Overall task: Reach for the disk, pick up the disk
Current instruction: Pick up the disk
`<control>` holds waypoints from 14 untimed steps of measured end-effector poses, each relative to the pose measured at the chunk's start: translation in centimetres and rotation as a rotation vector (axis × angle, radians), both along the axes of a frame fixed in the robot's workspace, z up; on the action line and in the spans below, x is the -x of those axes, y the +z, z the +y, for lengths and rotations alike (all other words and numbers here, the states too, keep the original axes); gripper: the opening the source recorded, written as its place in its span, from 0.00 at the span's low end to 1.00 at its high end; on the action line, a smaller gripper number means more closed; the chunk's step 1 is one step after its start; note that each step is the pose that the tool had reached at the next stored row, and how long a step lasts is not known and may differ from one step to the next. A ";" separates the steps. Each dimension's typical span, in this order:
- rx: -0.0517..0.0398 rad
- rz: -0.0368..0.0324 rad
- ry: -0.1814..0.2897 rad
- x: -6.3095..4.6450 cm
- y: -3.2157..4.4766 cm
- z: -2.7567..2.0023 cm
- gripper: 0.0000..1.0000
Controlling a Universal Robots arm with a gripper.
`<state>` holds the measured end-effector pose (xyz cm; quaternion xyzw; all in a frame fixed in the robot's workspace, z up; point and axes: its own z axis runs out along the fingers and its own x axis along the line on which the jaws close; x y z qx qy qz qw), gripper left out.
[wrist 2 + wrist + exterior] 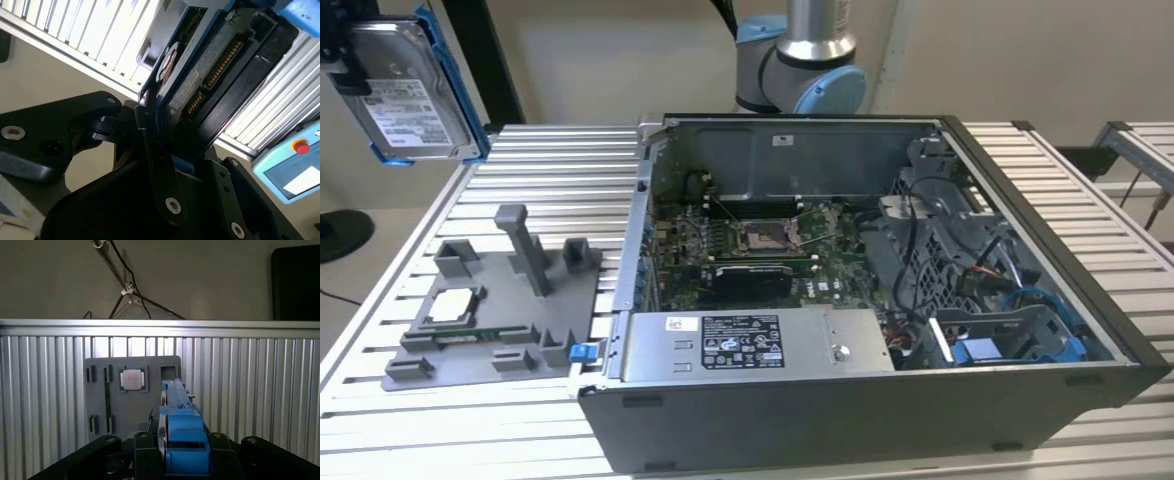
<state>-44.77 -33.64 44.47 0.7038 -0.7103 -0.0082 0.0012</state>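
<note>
The disk [408, 98] is a silver-grey drive with a white label and blue rails. It hangs upright in the air, high over the table's far corner at the exterior view's left. My gripper [342, 48] is shut on it from that side. In the first wrist view the disk [181, 432] shows edge-on, its blue bracket clamped between the black fingers [145, 457] of the gripper [182, 457]. The second wrist view shows the disk's circuit-board side [200, 85] rising out of the gripper [175, 150].
A grey fixture tray [480, 350] with a square processor chip [454, 305] lies on the slatted table [374, 420]; it shows below the disk as the tray [112, 405]. An open computer case [854, 420] stands at the exterior view's right. The arm's base [794, 70] stands behind it.
</note>
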 end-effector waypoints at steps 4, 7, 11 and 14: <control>-0.0001 -0.0002 0.000 0.0 0.49 0.00 0.00; 0.0000 -0.0001 0.000 0.0 0.83 0.00 0.00; 0.0000 -0.0001 0.000 0.0 1.23 0.00 0.00; 0.0000 -0.0002 0.000 0.0 1.45 0.00 0.00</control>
